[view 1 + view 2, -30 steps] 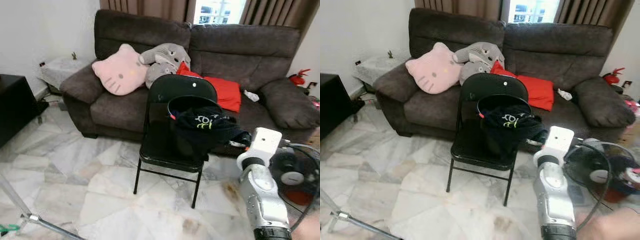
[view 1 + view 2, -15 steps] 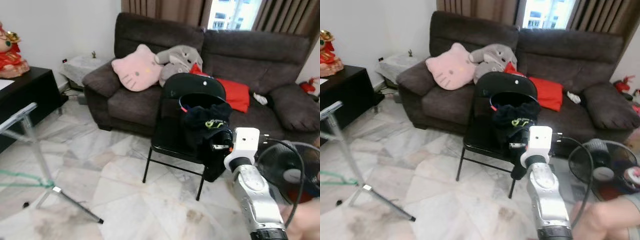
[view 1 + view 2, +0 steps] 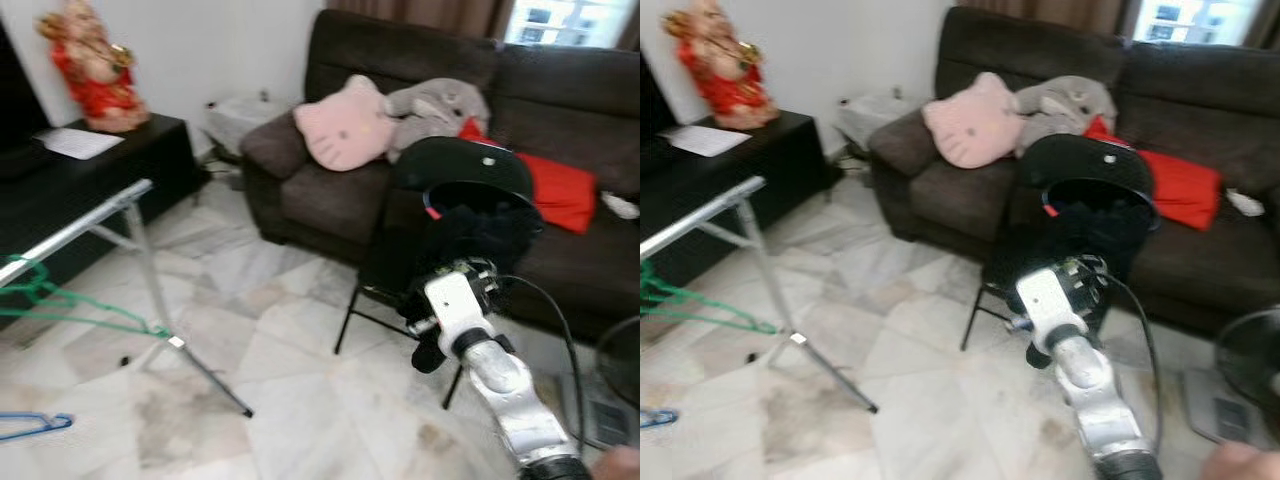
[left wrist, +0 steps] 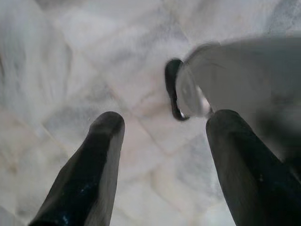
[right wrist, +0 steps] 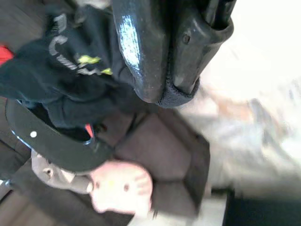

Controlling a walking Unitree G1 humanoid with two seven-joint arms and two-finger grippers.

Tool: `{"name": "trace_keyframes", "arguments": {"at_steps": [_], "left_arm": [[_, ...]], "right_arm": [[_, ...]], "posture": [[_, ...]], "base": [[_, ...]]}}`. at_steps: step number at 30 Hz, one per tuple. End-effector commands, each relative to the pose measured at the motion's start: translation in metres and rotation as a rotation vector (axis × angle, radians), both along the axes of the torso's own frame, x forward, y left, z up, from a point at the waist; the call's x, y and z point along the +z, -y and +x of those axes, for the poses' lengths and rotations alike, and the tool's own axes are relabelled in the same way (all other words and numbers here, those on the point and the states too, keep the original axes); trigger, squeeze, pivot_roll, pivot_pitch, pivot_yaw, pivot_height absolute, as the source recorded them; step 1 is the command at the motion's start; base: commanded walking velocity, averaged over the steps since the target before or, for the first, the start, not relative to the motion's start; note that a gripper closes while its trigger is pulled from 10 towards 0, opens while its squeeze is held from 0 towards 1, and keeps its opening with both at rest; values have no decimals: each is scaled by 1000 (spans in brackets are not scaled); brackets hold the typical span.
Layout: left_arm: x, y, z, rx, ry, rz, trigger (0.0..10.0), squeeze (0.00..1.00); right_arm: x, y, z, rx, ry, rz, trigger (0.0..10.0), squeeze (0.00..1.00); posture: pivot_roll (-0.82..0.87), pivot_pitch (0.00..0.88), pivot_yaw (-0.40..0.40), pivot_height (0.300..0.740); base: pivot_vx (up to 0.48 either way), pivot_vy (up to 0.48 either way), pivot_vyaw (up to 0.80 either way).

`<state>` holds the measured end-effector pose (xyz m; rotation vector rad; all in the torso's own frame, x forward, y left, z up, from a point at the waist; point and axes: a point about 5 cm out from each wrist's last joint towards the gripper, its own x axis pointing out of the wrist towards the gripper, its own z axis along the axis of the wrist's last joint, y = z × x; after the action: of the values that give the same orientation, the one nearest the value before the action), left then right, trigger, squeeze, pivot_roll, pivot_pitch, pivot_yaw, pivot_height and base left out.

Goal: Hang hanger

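The main risk is a snag. A dark bin, with a red spot on its rim and a dark garment [image 3: 480, 235] coming out of it, stands on the black folding chair [image 3: 465, 165]. If the arm swings left toward the rack while cloth catches on that chair back, the garment could be pulled out of the grip or the chair tipped. A 2nd risk is the grip itself. The garment looks heavy and bunched, and a quick turn could make it slide off onto the marble floor [image 3: 280, 340]. The heavy blur suggests the robot is turning, which would add to the sway.

The silver drying rack [image 3: 70, 232] stands well apart on the near left. It already carries green hangers [image 3: 60, 300], and a blue hanger [image 3: 30, 425] hangs there too. The splayed rack legs could also catch a foot on approach.

The right arm reaches forward and slightly left, wrist raised toward the chair. The right gripper [image 5: 162, 92] has its 2 fingers [image 5: 136, 56] pressed together, seemingly pinching the dark garment, though the contact itself is hidden. The left gripper [image 4: 160, 141] points down at the floor, fingers spread and empty.
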<state>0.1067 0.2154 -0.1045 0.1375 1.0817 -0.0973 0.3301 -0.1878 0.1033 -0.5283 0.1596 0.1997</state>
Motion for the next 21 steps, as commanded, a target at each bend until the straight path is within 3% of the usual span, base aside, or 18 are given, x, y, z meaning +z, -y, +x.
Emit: {"name": "trace_keyframes", "arguments": {"at_steps": [1,6,10,21], "left_arm": [[-2,-5,-10,17,-32,5,10000,0],[-2,-5,-10,20,-32,7,10000,0],[-2,-6,-10,20,-32,9,10000,0],[-2,-6,-10,17,-31,10,10000,0]], "right_arm": [[-1,-11,2,55,9,-21,10000,0],[-21,-8,0,40,-54,-36,10000,0],[-43,-15,-8,92,-128,-82,10000,0],[-59,-20,-12,127,-169,-80,10000,0]], "posture": [[-20,0,-48,740],[-18,0,-43,740],[-16,0,-40,740],[-20,0,-37,740]], "base": [[0,0,800],[0,0,800],[0,0,800],[0,0,800]]}}
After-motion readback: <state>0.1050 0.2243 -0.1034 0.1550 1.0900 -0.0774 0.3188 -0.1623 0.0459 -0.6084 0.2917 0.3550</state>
